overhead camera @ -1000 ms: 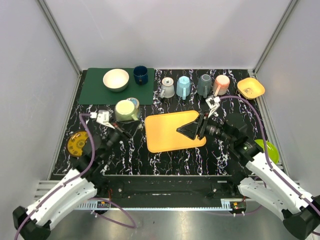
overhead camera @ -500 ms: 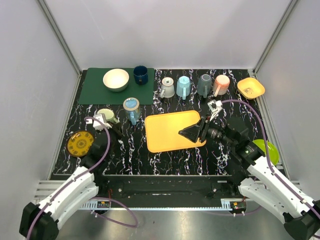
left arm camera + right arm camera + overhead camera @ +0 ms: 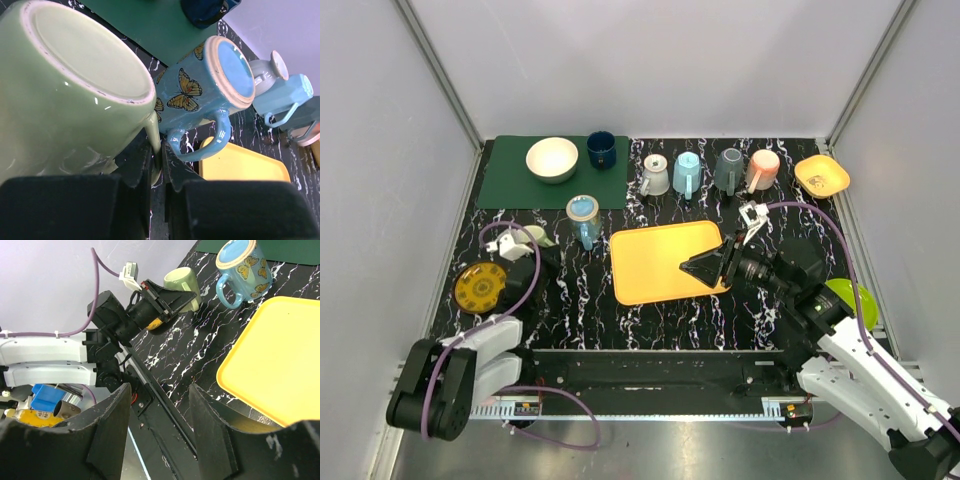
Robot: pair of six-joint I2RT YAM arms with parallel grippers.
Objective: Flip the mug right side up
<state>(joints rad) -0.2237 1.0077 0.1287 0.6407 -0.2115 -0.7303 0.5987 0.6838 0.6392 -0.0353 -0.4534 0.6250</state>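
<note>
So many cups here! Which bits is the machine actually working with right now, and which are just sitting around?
In the job: green mug, base towards the wrist camera, gripped by the left hand.

Lying about: butterfly mug, yellow tray, white bowl, dark blue cup, row of four mugs, orange bowl, yellow plate, green plate.

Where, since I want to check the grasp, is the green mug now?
In the top view the green mug is on the left, held by the left gripper, just left of the blue butterfly mug and beyond the yellow disc.
</note>
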